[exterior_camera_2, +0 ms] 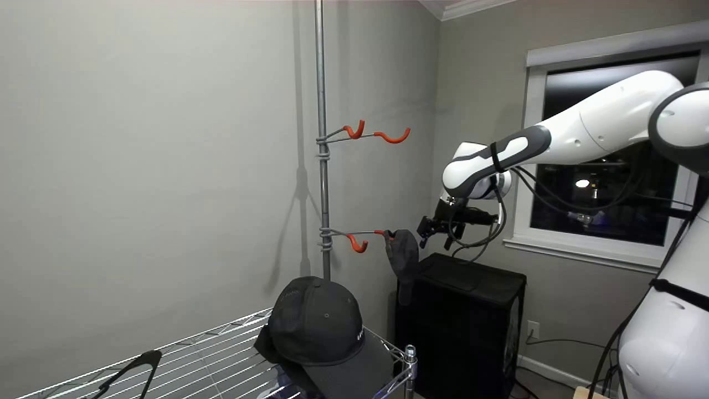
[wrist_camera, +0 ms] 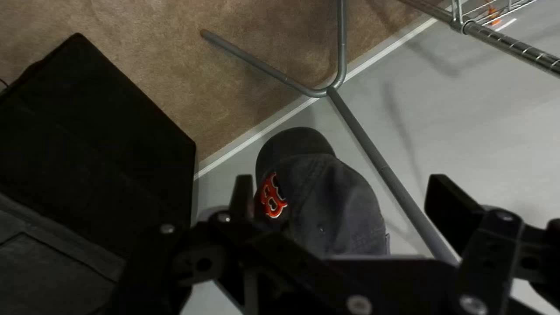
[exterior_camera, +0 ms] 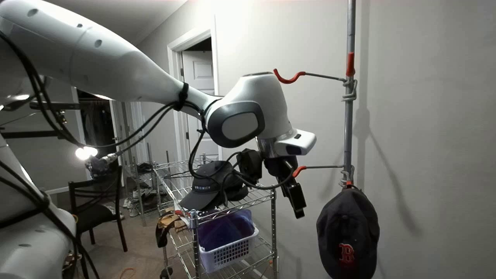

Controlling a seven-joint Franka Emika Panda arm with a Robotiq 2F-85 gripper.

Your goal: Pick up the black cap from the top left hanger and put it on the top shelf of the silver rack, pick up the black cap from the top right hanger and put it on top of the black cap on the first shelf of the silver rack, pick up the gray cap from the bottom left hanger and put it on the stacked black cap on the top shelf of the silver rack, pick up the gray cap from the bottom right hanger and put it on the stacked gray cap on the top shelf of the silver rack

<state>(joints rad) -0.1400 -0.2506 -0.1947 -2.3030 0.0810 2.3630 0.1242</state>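
Gray and brim-down, the cap with the red B (exterior_camera: 343,228) is hanging from an orange-tipped lower hook (exterior_camera_2: 379,233) on the metal pole (exterior_camera_2: 320,83), out past the end edge of the top shelf (exterior_camera_2: 221,354) of the silver rack (exterior_camera: 195,240). Your gripper (wrist_camera: 345,197) is hovering near it, off that same edge, tilting downward. Its two fingers (wrist_camera: 453,210) are standing wide apart, and in the wrist view the cap is showing beyond the space between them. In an exterior view, a strip of wall (exterior_camera: 313,211) is separating your fingertips from the cap, so the two are sitting near each other but apart.

Up on the top shelf, a black cap (exterior_camera_2: 317,321) with white lettering is resting beside a corner post (exterior_camera_2: 410,363), its brim pointing toward the long edge away from the wall. A second dark cap (exterior_camera_2: 267,344) is showing partly from beneath it. Farther from that corner, a bent black piece (exterior_camera_2: 148,357) is lying on the wires; too little of it is showing for you to name it. Below the end edge, a pale basket (exterior_camera: 207,260) is sitting lower in the rack, holding something purple (exterior_camera: 228,228).

Higher up, upper hooks (exterior_camera_2: 392,139) are jutting from the pole. A large black box (exterior_camera_2: 454,332) is standing on the floor (wrist_camera: 153,35) near the corner of the room.
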